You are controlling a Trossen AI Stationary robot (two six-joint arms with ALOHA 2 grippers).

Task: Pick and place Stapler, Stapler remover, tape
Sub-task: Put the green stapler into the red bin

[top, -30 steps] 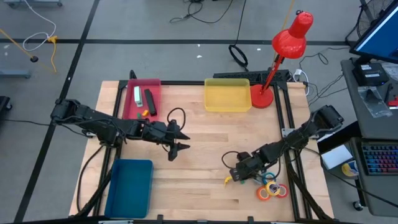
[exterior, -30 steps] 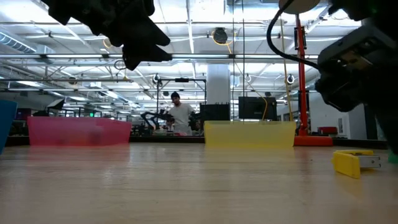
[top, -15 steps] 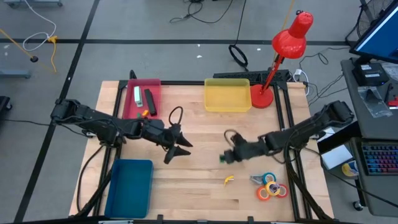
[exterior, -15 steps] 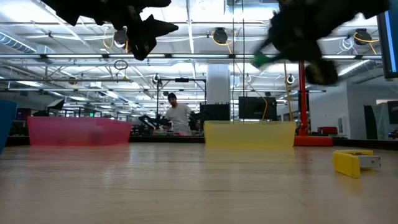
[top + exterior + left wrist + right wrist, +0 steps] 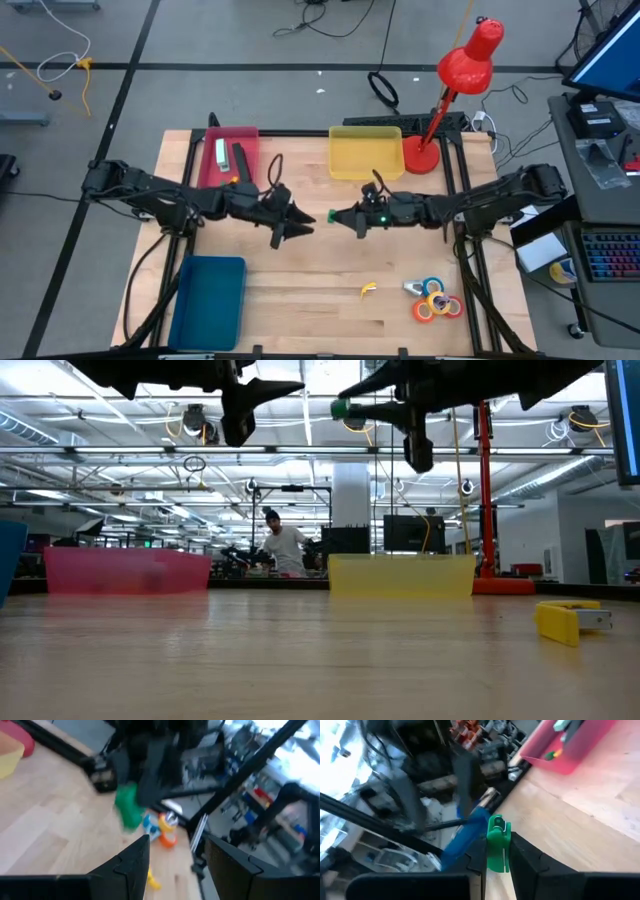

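Three trays on the worktop (image 5: pixel 300 270): one pink tray (image 5: pixel 213 171), one yellow tray (image 5: pixel 365 155), one blue tray (image 5: pixel 208 300). Two arms up over the middle. One cluster of tape rolls (image 5: pixel 436 303), exact count unclear. One small yellow piece (image 5: pixel 368 290). One red lamp (image 5: pixel 455 85).

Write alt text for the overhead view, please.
Over a wooden table, the right pincer holds a small green item facing the open left pincer mid-table. Tape rolls lie near the right; pink, yellow and blue trays surround.
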